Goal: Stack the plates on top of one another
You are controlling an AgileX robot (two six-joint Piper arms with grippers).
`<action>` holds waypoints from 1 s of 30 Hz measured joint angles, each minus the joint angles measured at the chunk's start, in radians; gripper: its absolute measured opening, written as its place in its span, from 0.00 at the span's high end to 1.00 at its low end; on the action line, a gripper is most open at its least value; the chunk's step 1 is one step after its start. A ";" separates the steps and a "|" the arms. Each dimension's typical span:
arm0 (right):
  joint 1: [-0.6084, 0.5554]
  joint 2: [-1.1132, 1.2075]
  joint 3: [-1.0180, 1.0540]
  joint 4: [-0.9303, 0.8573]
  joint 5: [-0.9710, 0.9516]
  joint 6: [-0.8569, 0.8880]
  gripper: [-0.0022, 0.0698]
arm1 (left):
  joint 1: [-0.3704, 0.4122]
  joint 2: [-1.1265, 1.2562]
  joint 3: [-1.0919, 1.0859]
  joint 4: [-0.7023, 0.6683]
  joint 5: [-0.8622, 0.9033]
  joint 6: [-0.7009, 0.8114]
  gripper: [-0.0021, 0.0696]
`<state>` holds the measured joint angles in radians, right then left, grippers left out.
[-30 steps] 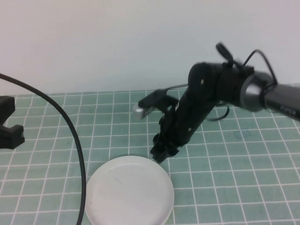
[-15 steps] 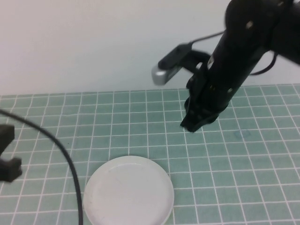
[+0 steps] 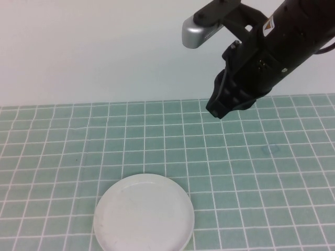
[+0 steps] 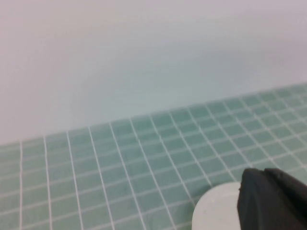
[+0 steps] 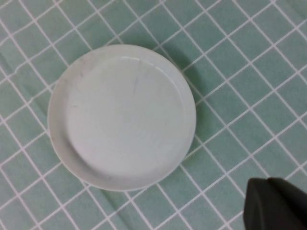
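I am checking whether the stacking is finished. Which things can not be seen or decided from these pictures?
- Other plates: every view shows only the white plate on the mat; anything beneath it is hidden by it.
- White plate: the bottom edge cuts its near rim in the high view.
- Right gripper: raised beyond the plate, fingers viewed end-on, so their opening is unreadable.
- Left gripper: outside the high view; its wrist view shows only a dark tip.

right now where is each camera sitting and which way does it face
High view: raised on the robot's side, angled down at the green grid mat and white plate; right hand is raised above the mat.
Left wrist view: low, looking across the mat to the wall; left hand's tip shows.
Right wrist view: looking down on the plate; right hand's tip shows.
All three share the plate.
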<state>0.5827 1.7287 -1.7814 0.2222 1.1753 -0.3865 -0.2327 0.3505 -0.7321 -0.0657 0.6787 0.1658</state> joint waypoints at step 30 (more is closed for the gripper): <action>-0.006 -0.258 0.093 -0.067 -0.352 -0.026 0.97 | 0.000 -0.358 0.677 0.413 -0.387 -0.451 0.97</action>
<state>0.5768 1.4707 -1.6887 0.1550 0.8233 -0.4122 -0.2327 -0.0072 -0.0551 0.3472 0.2920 -0.2849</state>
